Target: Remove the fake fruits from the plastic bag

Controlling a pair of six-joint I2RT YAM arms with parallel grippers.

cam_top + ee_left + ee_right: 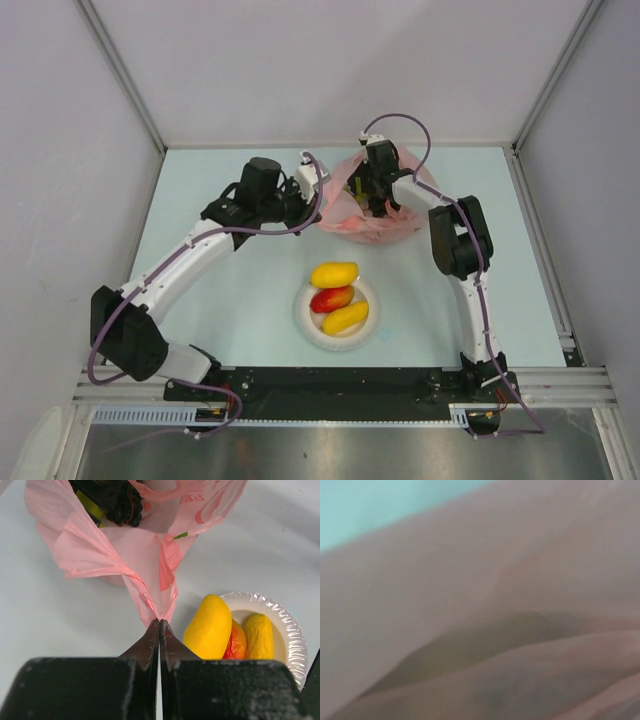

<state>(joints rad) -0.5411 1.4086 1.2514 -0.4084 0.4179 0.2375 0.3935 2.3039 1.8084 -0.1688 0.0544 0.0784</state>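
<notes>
Left hand (159, 624), clamped shut on the bag (100, 545) rim just ahead of it, should hold taut while right hand (378, 188), inside the bag with its spread unclear, goes for grapes (120, 502) near its tip.

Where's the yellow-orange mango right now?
Top view, centre: the yellow-orange mango lies across the far rim of the white bowl, right beside the red mango, on the near side of the pink bag.

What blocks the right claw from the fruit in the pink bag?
Possibly film of the plastic bag: the right gripper is down in its mouth, its camera showing only blurred pink. The grape bunch lies inside.
</notes>
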